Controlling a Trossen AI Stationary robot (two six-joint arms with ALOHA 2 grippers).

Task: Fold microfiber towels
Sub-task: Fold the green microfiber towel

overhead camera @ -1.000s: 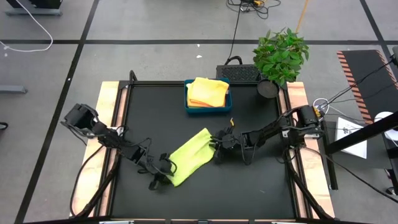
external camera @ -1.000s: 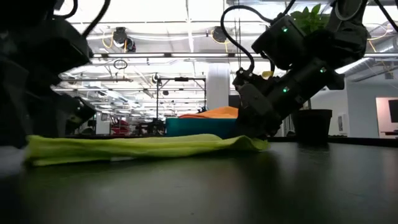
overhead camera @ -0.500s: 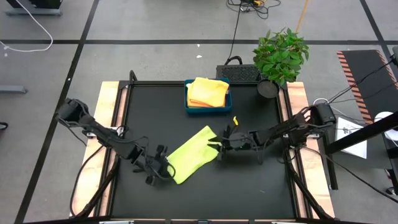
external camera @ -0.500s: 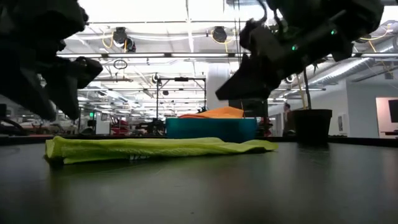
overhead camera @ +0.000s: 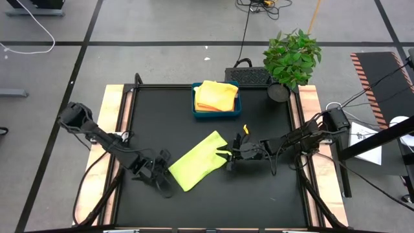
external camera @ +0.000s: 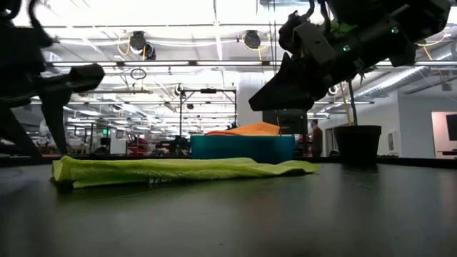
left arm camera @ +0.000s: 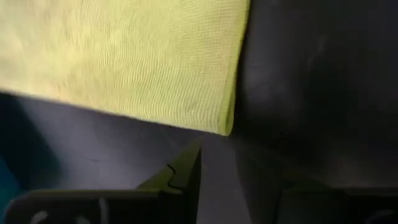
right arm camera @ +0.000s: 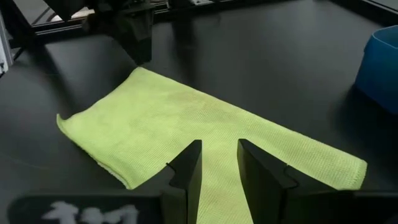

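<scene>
Between my two tools lies the lime green towel, folded flat on the black desk. My left tool sits just off its near corner, clear of the cloth; I cannot tell how wide it stands. My right tool hovers over the opposite end, fingers narrowly parted, gripping nothing. Beyond, a blue tray holds yellow and orange towels.
</scene>
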